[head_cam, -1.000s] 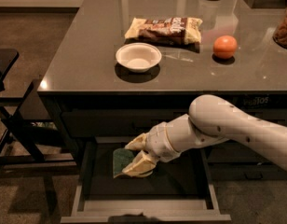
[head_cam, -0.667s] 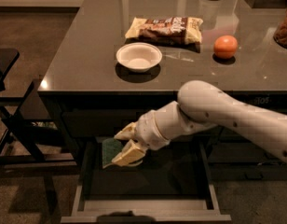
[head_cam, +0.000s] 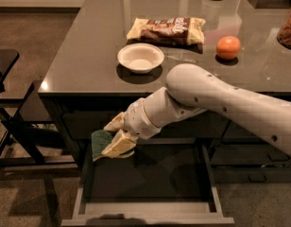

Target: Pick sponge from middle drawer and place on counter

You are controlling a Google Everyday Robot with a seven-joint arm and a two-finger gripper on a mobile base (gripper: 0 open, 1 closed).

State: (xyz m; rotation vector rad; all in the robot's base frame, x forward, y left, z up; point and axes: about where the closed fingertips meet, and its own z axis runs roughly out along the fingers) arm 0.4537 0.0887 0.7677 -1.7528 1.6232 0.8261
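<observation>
Grey walls of the open middle drawer lie nearest. Over its left edge the hand clamps the green-and-yellow sponge between its 2 fingers, held clear of the drawer, presumably so it can rise to the worktop beyond, where a white bowl sits.

Our arm reaches in from the right with its elbow bent above the middle drawer and its forearm sloping down to the left. Our tool hangs over the drawer's left rear corner, its fingers clamped on the sponge.
</observation>
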